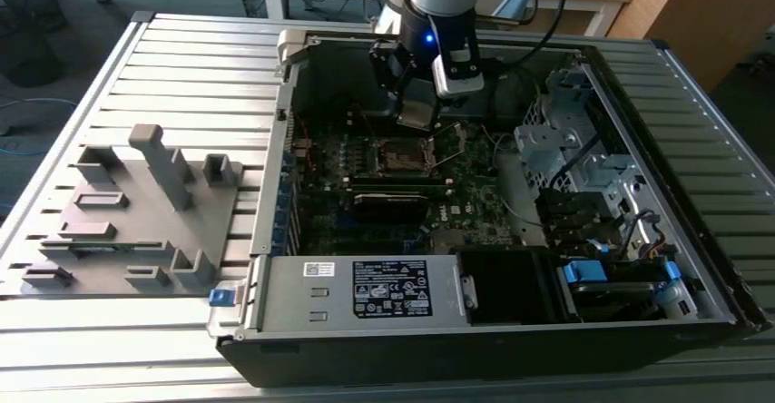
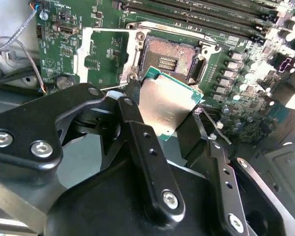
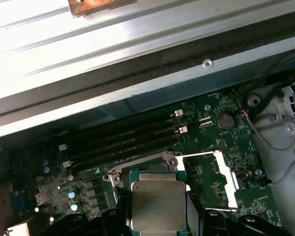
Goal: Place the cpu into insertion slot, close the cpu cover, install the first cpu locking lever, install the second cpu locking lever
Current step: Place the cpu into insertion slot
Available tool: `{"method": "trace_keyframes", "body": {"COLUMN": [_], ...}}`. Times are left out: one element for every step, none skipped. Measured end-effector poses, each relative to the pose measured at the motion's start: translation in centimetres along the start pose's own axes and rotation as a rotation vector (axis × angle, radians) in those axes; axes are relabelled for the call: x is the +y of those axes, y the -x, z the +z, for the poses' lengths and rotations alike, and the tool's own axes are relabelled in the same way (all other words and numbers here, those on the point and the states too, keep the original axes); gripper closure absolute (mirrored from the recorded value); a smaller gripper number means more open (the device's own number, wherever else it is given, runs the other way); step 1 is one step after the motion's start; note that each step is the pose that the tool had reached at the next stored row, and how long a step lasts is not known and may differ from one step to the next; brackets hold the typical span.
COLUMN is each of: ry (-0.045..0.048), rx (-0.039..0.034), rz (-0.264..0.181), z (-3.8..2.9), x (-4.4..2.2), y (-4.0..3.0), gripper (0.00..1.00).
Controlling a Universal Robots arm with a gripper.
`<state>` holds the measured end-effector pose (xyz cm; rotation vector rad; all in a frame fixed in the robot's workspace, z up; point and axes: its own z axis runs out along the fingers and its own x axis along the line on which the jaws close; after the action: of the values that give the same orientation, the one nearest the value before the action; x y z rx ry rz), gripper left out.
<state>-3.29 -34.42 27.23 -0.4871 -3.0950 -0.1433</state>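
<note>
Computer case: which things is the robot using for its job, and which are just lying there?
For the job: cpu, held in the end effector; open socket; cpu cover, flipped open.
Just there: power box; grey plastic tray; memory slots.

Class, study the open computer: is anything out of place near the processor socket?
Nothing looks damaged. The cpu is out of its socket, gripped by the end effector above it, and the cpu cover lies swung open alongside.
</note>
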Motion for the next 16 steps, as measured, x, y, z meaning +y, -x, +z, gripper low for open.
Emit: {"method": "trace_keyframes", "body": {"ry": [0.0,0.0,0.0001,0.0002,0.0004,0.0007,0.001,0.0012,0.0014,0.0016,0.0018,0.0019,0.002,0.002,0.0021,0.0021], "rx": [0.0,0.0,-0.0002,-0.0006,-0.0015,-0.0028,-0.0043,-0.0058,-0.0069,-0.0078,-0.0086,-0.009,-0.0093,-0.0093,-0.0094,-0.0094], "rz": [0.0,0.0,0.001,0.006,0.017,0.031,0.047,0.064,0.077,0.088,0.096,0.102,0.104,0.104,0.105,0.105], "z": [0.0,0.0,0.01,0.02,0.04,0.06,0.08,0.09,0.1,0.11,0.12,0.13,0.13,0.13,0.13,0.13], "x": [0.0,0.0,0.0,0.0,0.0,0.0,-0.01,-0.01,-0.01,-0.01,-0.01,-0.01,-0.01,-0.01,-0.01,-0.01], "y": [0.0,0.0,0.0,0.0,0.0,0.0,0.0,0.0,0.0,0.0,0.0,0.0,0.0,0.0,0.0,0.0], "gripper": [0.46,0.46,0.46,0.46,0.46,0.46,0.46,0.46,0.46,0.46,0.46,0.46,0.46,0.46,0.46,0.46]}}
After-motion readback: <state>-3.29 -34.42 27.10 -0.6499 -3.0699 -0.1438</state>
